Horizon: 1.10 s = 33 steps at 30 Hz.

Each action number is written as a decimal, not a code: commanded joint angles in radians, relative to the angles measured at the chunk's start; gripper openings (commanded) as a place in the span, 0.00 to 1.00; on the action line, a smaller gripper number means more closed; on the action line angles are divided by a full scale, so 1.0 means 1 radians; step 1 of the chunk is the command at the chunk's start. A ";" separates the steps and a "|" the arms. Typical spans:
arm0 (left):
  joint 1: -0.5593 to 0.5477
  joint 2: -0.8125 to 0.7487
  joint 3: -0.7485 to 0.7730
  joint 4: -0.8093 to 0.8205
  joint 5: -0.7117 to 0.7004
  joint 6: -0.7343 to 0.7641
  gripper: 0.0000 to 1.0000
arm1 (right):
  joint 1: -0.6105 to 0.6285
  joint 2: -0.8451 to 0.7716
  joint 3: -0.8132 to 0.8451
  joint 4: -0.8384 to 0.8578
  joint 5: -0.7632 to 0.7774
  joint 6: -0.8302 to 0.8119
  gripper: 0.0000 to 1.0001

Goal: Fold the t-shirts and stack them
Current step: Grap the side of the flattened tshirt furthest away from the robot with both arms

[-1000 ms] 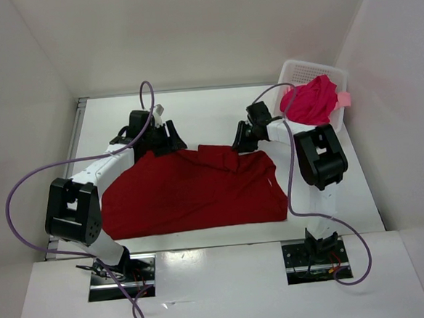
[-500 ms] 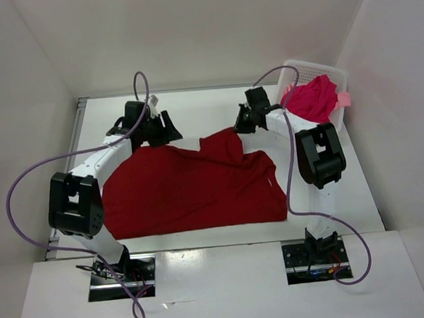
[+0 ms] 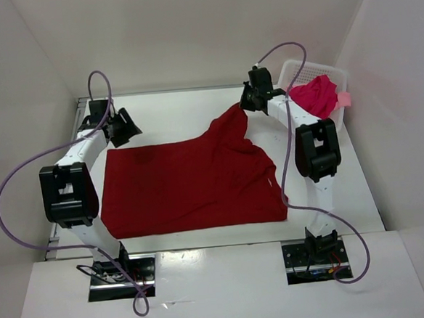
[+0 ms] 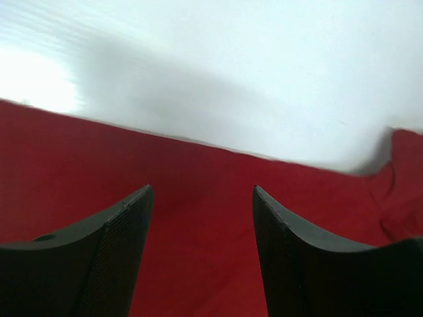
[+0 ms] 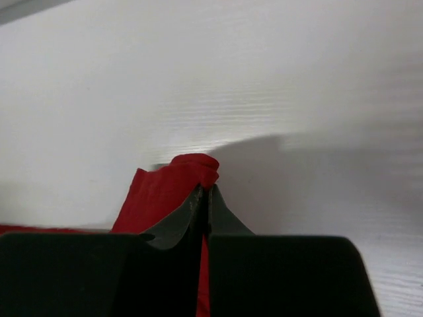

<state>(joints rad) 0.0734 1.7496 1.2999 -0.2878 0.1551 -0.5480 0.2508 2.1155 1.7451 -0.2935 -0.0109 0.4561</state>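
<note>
— Both arms swung outward; the dark red t-shirt [image 3: 192,186] lies spread mid-table, left gripper [image 3: 126,128] gaping above its far edge.
— Right gripper [image 3: 250,102] pinches the far corner; thin bite, tugging may slip it.

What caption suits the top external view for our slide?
Right gripper pinches the dark red t-shirt by a far corner while the open left gripper hovers near the other.

A white perforated plastic basket [image 3: 302,71] stands at the desk's two o'clock corner, close to the right wall. The white desk [image 3: 187,111] has plain white walls [image 3: 188,29] at nine, twelve and three o'clock.
</note>
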 commanded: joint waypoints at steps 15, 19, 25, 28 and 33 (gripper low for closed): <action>0.126 0.244 0.151 -0.042 -0.428 0.092 0.63 | -0.016 0.225 0.203 -0.085 -0.078 -0.043 0.06; 0.126 0.294 0.217 -0.042 -0.472 0.092 0.60 | -0.016 0.225 0.203 -0.096 -0.087 -0.043 0.06; 0.147 0.360 0.271 -0.068 -0.457 0.114 0.57 | -0.016 0.235 0.215 -0.125 -0.087 -0.043 0.06; 0.147 0.360 0.247 -0.059 -0.434 0.114 0.50 | -0.016 0.235 0.226 -0.125 -0.087 -0.043 0.06; 0.147 0.360 0.202 -0.041 -0.413 0.123 0.48 | -0.016 0.253 0.264 -0.148 -0.097 -0.043 0.07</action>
<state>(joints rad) 0.2180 2.1010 1.5261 -0.3420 -0.2783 -0.4461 0.2413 2.3508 1.9495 -0.4221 -0.0959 0.4248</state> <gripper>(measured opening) 0.480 0.068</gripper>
